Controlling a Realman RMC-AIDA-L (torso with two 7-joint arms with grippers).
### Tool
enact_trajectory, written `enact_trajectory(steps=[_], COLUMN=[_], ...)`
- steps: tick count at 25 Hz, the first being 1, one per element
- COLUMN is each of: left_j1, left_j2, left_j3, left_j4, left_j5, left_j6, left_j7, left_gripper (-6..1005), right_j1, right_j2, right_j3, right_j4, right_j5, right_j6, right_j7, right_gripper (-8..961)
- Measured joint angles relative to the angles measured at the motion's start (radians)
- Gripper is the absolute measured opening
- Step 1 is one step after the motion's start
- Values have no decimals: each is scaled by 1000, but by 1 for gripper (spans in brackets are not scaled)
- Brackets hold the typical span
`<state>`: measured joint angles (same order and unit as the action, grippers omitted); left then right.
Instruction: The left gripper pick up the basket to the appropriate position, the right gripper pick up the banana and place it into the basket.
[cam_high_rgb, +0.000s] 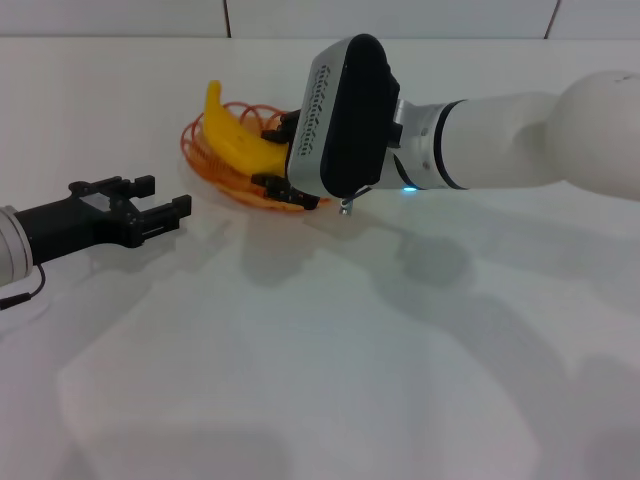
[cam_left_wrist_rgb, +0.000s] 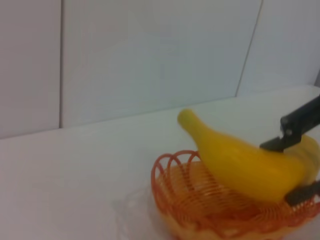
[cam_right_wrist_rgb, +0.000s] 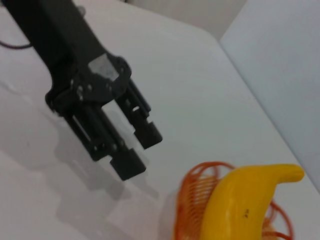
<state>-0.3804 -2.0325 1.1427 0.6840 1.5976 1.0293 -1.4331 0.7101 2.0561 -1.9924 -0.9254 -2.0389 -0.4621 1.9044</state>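
While the right gripper (cam_high_rgb: 272, 155) clamps the banana (cam_high_rgb: 236, 136) between its two black fingers (cam_left_wrist_rgb: 296, 122), the fruit sits tilted over the orange wire basket (cam_high_rgb: 205, 160), its pointed end sticking up past the far rim. Whether the banana touches the basket floor cannot be told. Beside the basket, apart from it, the left gripper (cam_high_rgb: 164, 199) rests low over the white table (cam_high_rgb: 330, 350), fingers parted and holding nothing.

Bare lab-like test bench; plain white table (cam_high_rgb: 300, 380); white panelled wall (cam_left_wrist_rgb: 150, 55) behind
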Motion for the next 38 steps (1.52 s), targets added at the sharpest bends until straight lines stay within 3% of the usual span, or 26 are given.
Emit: enact_trajectory(steps=[7,13,18,22,23,26,32,38], left_j1=[-2,-1,6,11,12,14,19,18], left_j2=[0,0,0,0,0,0,0,0], left_j3=[2,2,1,-3,-4,-5,-7,-8], left_j4=[-6,-10,-11,-11,-11,-11,-11,-11], left_j5=[-7,-7,-7,-7,-7,-7,-7,-8], left_j6=[1,2,2,2,1,2,0,0], left_j7=[5,6,6,9,9,9,18,19], left_gripper=[651,651,651,651,651,651,651,651], right_j1=[5,-14,-124,-256,-316,-358,-390,-399], right_j2=[2,1,-9,-15,-15,-13,-16,-16], right_j3=[-20,-40,-37,-13,3,17,131,319], right_j4=[16,-22,-174,-322,-368,-398,-411,-319], right_j5=[0,0,-7,-8,-7,-4,60,293], right_j6=[38,48,42,38,37,28,-132,-343], right_j7=[0,1,-11,-66,-100,-116,-135,-336], right_gripper=[499,672,694,694,694,694,693,692])
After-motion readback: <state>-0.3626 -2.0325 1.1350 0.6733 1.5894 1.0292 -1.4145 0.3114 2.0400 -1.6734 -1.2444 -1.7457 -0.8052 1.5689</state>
